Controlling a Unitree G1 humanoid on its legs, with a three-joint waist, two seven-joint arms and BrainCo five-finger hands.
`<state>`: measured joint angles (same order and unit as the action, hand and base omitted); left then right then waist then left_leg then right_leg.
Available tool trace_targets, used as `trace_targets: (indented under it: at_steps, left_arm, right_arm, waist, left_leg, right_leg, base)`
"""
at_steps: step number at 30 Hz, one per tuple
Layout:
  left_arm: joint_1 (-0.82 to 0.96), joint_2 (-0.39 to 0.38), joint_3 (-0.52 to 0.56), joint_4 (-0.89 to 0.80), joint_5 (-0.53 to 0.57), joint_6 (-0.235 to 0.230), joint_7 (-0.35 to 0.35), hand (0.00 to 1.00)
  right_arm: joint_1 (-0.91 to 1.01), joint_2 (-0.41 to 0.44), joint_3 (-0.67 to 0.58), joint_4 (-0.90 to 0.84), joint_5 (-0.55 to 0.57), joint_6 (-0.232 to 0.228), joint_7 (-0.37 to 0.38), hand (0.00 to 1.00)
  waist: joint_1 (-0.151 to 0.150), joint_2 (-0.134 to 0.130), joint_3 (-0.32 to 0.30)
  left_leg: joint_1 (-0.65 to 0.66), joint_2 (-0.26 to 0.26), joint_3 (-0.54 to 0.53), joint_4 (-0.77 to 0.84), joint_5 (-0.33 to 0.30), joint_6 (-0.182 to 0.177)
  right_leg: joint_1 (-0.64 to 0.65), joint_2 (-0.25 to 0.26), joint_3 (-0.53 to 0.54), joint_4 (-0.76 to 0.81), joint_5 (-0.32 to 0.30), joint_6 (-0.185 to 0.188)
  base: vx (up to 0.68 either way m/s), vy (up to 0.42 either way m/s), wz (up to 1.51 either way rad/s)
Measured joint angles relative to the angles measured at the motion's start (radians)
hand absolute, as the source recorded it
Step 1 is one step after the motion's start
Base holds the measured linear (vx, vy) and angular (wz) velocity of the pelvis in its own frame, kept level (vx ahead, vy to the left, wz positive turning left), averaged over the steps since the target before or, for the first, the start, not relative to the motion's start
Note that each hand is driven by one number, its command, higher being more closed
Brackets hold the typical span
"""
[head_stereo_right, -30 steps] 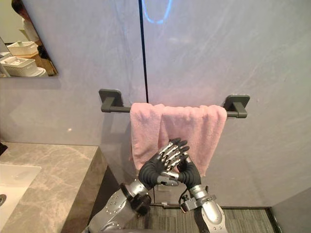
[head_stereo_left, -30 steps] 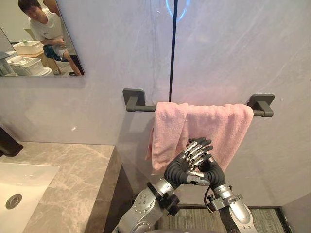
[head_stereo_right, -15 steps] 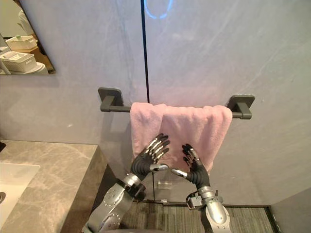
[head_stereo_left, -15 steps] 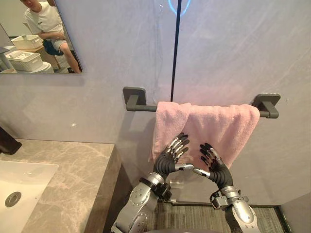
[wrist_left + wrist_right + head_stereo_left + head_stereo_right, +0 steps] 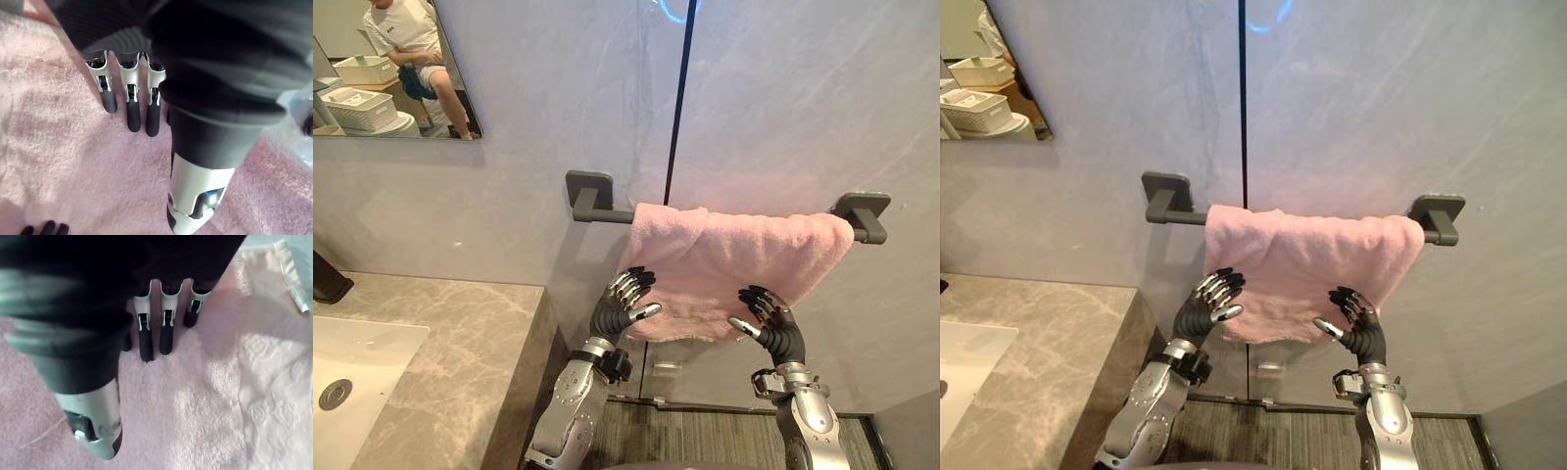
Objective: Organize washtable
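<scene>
At centre frame, the left hand (image 5: pixel 612 311) and right hand (image 5: pixel 781 333) hold straight, side-by-side fingers against the fluffy pink towel (image 5: pixel 724 264) draped over the dark grey wall rail (image 5: pixel 590 196).

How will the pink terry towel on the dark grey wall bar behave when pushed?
Probably floppy: the pink terry towel sags in folds over the dark grey wall bar. Likely apt to slide along it, as nothing pins it. Its fluffy pile should give the left hand and right hand decent friction.
</scene>
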<state>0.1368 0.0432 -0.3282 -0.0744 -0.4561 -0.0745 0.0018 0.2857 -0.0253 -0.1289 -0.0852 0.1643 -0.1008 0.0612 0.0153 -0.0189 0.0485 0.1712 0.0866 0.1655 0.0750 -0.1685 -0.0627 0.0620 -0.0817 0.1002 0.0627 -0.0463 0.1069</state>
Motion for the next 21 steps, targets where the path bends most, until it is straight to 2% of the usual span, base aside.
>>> trace_targets:
  at_steps: [21]
  left_arm:
    - [0.012, -0.043, 0.183, 0.028, 0.000, 0.001, 0.040, 0.00]
  right_arm:
    - [-0.021, 0.065, -0.141, 0.021, 0.081, 0.000, -0.081, 0.00]
  waist:
    - [-0.001, 0.011, -0.018]
  left_leg:
    - [-0.014, 0.002, -0.003, -0.005, 0.012, -0.001]
  right_leg:
    - [0.000, -0.001, -0.016, -0.016, 0.009, -0.005]
  base:
    - [-0.01, -0.005, 0.01]
